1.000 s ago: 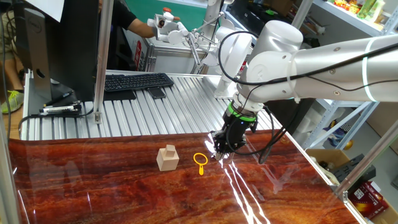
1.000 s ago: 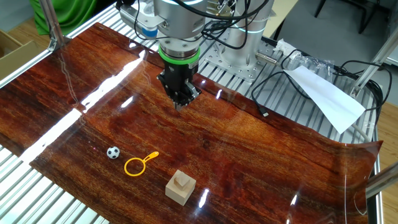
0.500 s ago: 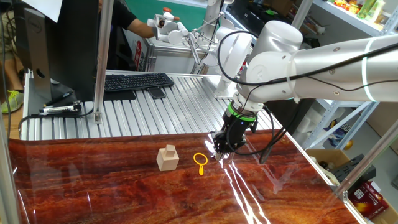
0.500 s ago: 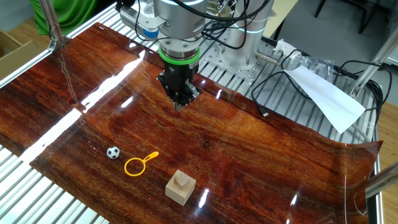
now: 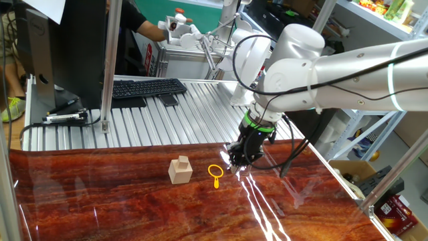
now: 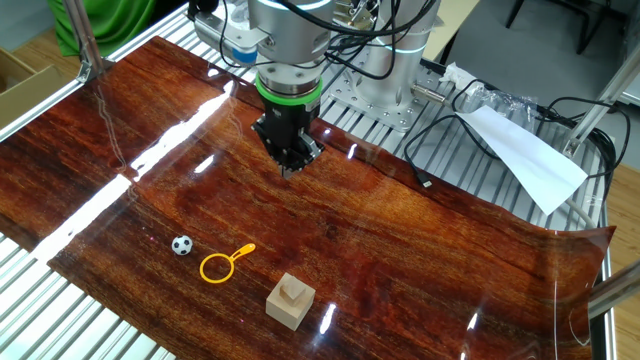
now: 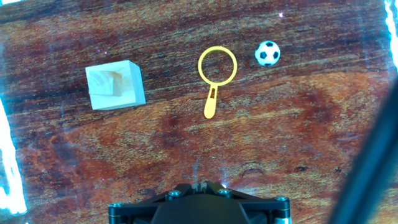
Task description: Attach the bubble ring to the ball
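The bubble ring (image 7: 216, 71) is a small yellow loop with a short stem, lying flat on the red-brown wooden tabletop (image 6: 400, 240). It also shows in both fixed views (image 5: 215, 175) (image 6: 222, 264). The ball (image 7: 267, 53) is a tiny black-and-white football lying just beside the loop, apart from it (image 6: 181, 245). My gripper (image 6: 291, 165) hangs above the table, some way from both, pointing down (image 5: 235, 163). Its fingers are shut with nothing between them (image 7: 198, 185).
A pale wooden block (image 7: 115, 85) sits on the ring's other side (image 6: 290, 300). Beyond the wooden top, on the slatted metal bench, lie a keyboard (image 5: 147, 87), a white paper (image 6: 525, 150) and black cables (image 6: 440, 130). A metal post (image 5: 110, 67) stands at the back left.
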`<action>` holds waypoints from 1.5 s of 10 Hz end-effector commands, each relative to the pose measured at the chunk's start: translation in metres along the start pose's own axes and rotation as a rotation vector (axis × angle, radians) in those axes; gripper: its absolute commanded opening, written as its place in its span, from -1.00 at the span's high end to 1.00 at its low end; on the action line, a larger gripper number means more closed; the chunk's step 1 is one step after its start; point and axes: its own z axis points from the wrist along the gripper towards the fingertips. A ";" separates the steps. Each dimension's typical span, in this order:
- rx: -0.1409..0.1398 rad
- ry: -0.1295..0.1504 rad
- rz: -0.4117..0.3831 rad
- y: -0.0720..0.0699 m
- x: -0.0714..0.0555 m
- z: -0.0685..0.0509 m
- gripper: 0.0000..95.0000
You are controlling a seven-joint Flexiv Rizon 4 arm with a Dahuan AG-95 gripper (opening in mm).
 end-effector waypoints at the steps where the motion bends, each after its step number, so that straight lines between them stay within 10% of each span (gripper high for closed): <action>1: 0.001 -0.002 0.004 0.001 -0.002 0.009 1.00; 15: 0.005 -0.007 -0.012 -0.015 -0.029 0.060 1.00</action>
